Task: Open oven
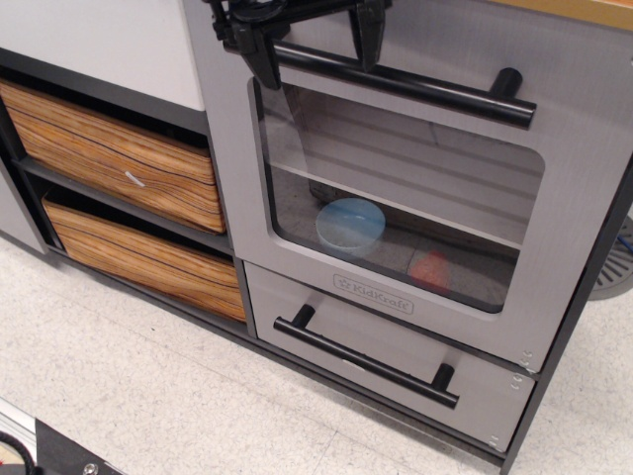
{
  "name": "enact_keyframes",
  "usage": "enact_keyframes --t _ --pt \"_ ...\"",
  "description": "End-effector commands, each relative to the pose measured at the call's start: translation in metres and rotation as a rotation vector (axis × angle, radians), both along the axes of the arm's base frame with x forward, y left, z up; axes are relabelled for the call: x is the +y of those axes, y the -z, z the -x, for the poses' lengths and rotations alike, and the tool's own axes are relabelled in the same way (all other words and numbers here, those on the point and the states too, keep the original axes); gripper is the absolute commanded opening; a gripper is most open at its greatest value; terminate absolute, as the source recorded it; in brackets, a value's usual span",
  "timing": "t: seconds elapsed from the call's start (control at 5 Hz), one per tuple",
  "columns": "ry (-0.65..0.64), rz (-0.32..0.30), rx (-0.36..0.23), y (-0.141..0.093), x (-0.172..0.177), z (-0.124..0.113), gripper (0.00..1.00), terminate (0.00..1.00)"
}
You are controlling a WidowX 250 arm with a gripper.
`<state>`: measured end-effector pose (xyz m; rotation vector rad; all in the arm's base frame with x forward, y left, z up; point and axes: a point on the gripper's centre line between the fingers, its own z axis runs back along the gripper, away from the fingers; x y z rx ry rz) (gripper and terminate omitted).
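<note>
Evidently the gripper point(316, 45) stood wide astride the oven point(396, 228) handle point(415, 84) at upper centre; positioned to pull the shut door.

Gripper point(318, 57) body cut off above

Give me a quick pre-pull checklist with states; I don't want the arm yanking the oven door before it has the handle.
1. Gripper at the oven, not the drawer: ok.
2. Fingers straddle the left end of the oven handle: ok.
3. Gripper closed on the bar: not ok, it is open.
4. Door shut, ready to pull: ok.
5. Floor in front free for the door's swing: ok.
6. Blue bowl inside clear of the door: cannot tell.
</note>
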<state>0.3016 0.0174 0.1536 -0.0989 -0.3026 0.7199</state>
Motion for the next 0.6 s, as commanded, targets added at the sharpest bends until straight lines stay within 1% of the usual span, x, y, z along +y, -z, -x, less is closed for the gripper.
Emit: enact_keyframes --t 0.0,0.2,0.4 --pt "-0.251 0.018 -0.118 -0.0065 0.0098 0.0018 1.00 0.00" --pt "-0.429 0.137 -0.143 -0.0027 0.0156 -0.0008 1.00 0.00" --pt "-0.515 0.213 -0.144 -0.0054 0.0177 -0.0038 1.00 0.00"
